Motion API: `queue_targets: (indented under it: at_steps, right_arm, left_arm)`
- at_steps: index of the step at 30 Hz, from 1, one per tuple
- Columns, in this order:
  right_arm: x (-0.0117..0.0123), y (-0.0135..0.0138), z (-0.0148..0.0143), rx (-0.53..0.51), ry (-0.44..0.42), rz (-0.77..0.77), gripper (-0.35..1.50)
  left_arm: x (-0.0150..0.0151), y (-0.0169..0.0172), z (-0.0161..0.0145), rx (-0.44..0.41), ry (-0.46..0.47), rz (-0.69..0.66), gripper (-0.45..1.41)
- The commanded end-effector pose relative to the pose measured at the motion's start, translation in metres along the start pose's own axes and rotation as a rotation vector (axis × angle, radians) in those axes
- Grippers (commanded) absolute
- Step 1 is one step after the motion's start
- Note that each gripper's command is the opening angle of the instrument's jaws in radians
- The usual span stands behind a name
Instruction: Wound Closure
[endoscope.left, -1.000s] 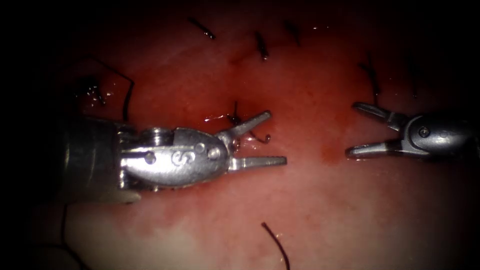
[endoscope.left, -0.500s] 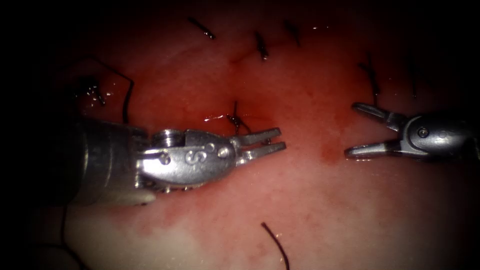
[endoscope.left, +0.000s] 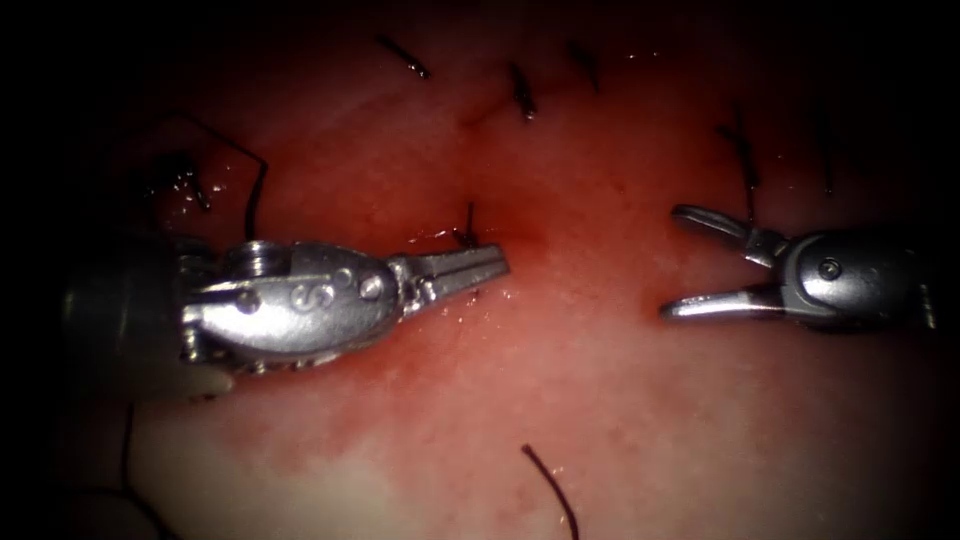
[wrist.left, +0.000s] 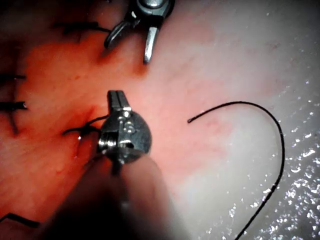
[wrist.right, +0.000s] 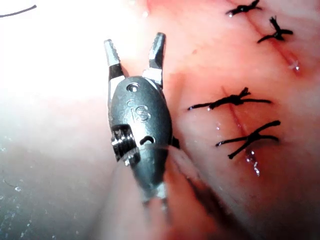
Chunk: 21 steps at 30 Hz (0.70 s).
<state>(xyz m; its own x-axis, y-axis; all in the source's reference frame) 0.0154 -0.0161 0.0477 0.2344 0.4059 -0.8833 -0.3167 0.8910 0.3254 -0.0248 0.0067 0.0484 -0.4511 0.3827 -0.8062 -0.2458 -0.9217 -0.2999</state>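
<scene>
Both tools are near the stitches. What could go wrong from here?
The left arm's silver tool, jaws shut, lies beside the black knotted stitch; if it pinches that thread, which I cannot tell, a tug might loosen the knot or tear the pink tissue. The right arm's open, empty tool hovers low; its lower jaw could scrape the tissue.

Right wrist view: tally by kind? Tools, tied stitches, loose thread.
Needle driver: 1, the right tool, jaws open, holding nothing
Tied stitches: 4
Loose thread piece: 1
Total: 6
</scene>
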Motion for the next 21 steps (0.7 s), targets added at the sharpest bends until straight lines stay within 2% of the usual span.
queue_targets:
  at_steps: [1, 7, 14, 21]
  right_arm:
    - [-0.0003, -0.0010, 0.0020, 0.019, 0.011, -0.001, 1.09]
    - [0.0004, -0.0014, 0.0051, 0.050, 0.044, -0.028, 0.94]
    - [0.0007, -0.0016, 0.0091, 0.028, 0.043, -0.072, 0.96]
    - [0.0013, -0.0023, 0.0115, 0.012, 0.045, -0.092, 0.99]
  left_arm:
    - [-0.0005, 0.0007, 0.0005, -0.008, 0.001, -0.002, -0.45]
    - [-0.0009, -0.0003, -0.0004, -0.028, 0.010, -0.002, -0.45]
    - [-0.0016, -0.0016, -0.0012, -0.040, 0.053, -0.104, -0.45]
    - [-0.0018, -0.0029, -0.0014, -0.042, 0.133, -0.229, -0.45]
